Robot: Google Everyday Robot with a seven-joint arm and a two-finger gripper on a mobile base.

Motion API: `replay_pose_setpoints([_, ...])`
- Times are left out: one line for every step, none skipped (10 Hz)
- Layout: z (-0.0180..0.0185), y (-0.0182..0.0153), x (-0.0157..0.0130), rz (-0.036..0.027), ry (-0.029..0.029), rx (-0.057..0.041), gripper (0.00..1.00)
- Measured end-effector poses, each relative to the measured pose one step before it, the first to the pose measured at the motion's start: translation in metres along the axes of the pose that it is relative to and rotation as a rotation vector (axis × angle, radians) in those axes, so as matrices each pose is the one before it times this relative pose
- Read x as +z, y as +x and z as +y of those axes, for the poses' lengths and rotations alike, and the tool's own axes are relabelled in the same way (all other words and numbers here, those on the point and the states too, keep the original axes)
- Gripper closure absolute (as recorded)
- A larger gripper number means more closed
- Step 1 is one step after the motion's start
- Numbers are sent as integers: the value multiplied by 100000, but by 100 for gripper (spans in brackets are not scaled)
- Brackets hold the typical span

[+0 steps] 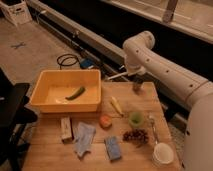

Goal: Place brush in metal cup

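Note:
The slim white brush (pixel 114 76) is held level above the table's far edge, its free end pointing left. My gripper (pixel 134 76) is shut on its right end, hanging from the white arm that reaches in from the right. Just below the gripper, the small dark metal cup (pixel 137 88) stands at the back of the wooden table (pixel 95 160). The brush is above and to the left of the cup, not inside it.
A yellow tub (pixel 50 104) holding a green piece (pixel 76 93) sits at the back left. In front lie a yellow banana-like piece (pixel 116 105), orange item (pixel 105 121), green cup (pixel 135 119), grapes (pixel 136 135), spoon (pixel 152 127), white bowl (pixel 163 154), blue sponge (pixel 113 148), cloth (pixel 83 138) and small box (pixel 66 129). A black chair (pixel 12 110) stands at the left.

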Motion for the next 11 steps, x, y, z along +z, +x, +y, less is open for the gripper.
replay_pose_setpoints([-246,301,629,-2122,206,1985,100])
replay_pose_setpoints([-153,801,446,-1423,222,2044,100])
replay_pose_setpoints([-406,669,652,-2196,314,2217,100])
replay_pose_setpoints([-341,644,761,-1219,443,2156,100])
replay_pose_setpoints([-304,313,509,-1104,763,1201,100])
replay_pose_setpoints([-148,823,667,-761,602,983,100])
replay_pose_setpoints([10,740,830,-1266,472,975,100])
replay_pose_setpoints([-14,-13,577,-1164,116,144,100])
replay_pose_setpoints([73,-14,721,-1070,80,220,100])
replay_pose_setpoints([463,371,1277,-1848,-13,1044,100])
replay_pose_setpoints([235,238,389,-470,-263,135,100])
